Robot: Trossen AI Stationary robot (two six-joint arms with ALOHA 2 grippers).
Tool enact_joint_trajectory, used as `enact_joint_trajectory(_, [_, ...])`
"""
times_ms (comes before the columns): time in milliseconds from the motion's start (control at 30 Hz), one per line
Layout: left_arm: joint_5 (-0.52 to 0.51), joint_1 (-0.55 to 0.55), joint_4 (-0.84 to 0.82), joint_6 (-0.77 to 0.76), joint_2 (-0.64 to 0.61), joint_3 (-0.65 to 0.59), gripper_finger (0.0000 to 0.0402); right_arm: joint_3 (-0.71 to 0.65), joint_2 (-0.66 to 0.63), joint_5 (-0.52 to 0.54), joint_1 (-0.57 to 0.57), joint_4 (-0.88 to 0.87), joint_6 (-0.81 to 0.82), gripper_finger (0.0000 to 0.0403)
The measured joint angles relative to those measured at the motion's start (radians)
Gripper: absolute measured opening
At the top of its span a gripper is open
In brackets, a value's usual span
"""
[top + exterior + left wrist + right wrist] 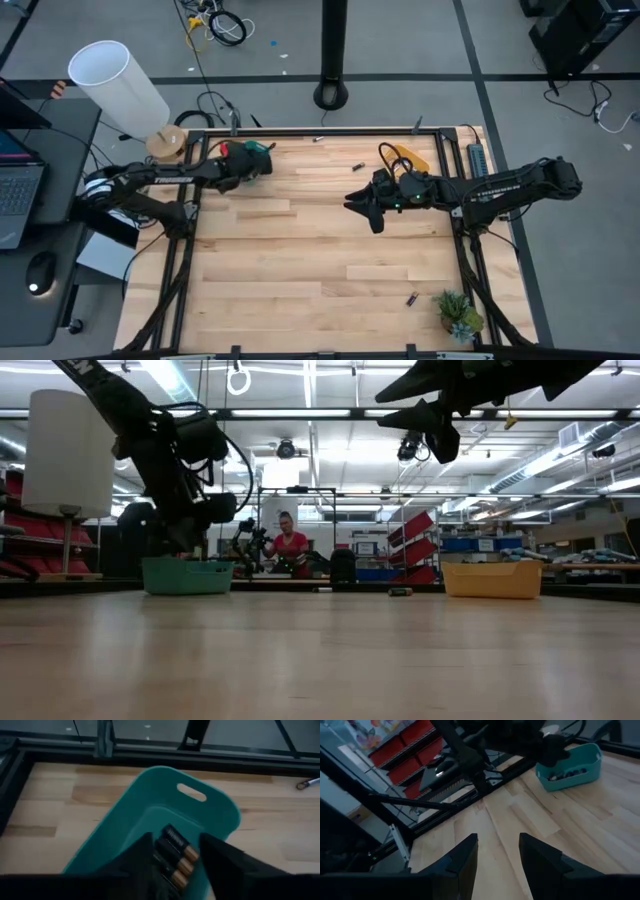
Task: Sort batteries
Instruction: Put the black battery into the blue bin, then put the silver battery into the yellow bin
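The teal bin [150,795] stands at the table's far left [260,150]. Several dark, copper-tipped batteries [177,862] lie on its floor. My left gripper [176,837] hovers open just above the bin [248,165], with nothing between its fingers. The orange bin [492,578] stands at the far right [405,157]. Loose batteries lie on the wood at the far middle [357,165] and near right [412,298]. My right gripper [497,837] hangs open and high over the table's middle right [362,205], touching nothing.
A small potted plant [458,315] sits at the near right corner and a power strip [477,158] lies by the far right rail. A white lamp [115,80] stands off the far left corner. A person [290,545] is in the room beyond. Bare wood spans the middle [300,260].
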Motion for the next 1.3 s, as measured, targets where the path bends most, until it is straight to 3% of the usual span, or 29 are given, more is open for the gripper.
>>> enact_joint_trajectory(100, [0.013,-0.001,-0.016,0.009,-0.022,0.012,0.0212,0.0,0.0,-0.033,-0.014,-0.002,-0.002,0.0154])
enact_joint_trajectory(233, [0.036,-0.01,-0.005,0.091,-0.043,0.045,0.023,0.0,0.0,-0.049,-0.037,-0.013,0.001,0.0154])
enact_joint_trajectory(467, [0.42,-0.015,0.044,0.347,-0.019,0.137,0.0199,0.008,0.0,-0.012,-0.114,-0.12,0.049,0.0152])
enact_joint_trajectory(533, [0.451,-0.014,0.057,0.347,-0.01,0.148,0.0188,0.043,0.019,0.001,-0.167,-0.241,0.067,0.0152])
enact_joint_trajectory(667, [0.504,-0.005,0.188,0.343,0.007,0.15,0.0172,0.138,0.109,-0.129,-0.287,-0.426,0.032,0.0156])
enact_joint_trajectory(800, [0.609,0.022,0.299,0.353,0.043,0.15,0.0165,0.249,0.232,-0.229,-0.354,-0.495,-0.083,0.0159])
enact_joint_trajectory(1067, [0.62,0.048,0.309,0.375,0.059,0.15,0.0163,0.544,0.527,-0.446,-0.554,-0.646,-0.475,0.016])
enact_joint_trajectory(1300, [0.583,0.048,0.314,0.335,0.05,0.15,0.0163,0.864,0.779,-0.478,-0.708,-0.775,-0.814,0.016])
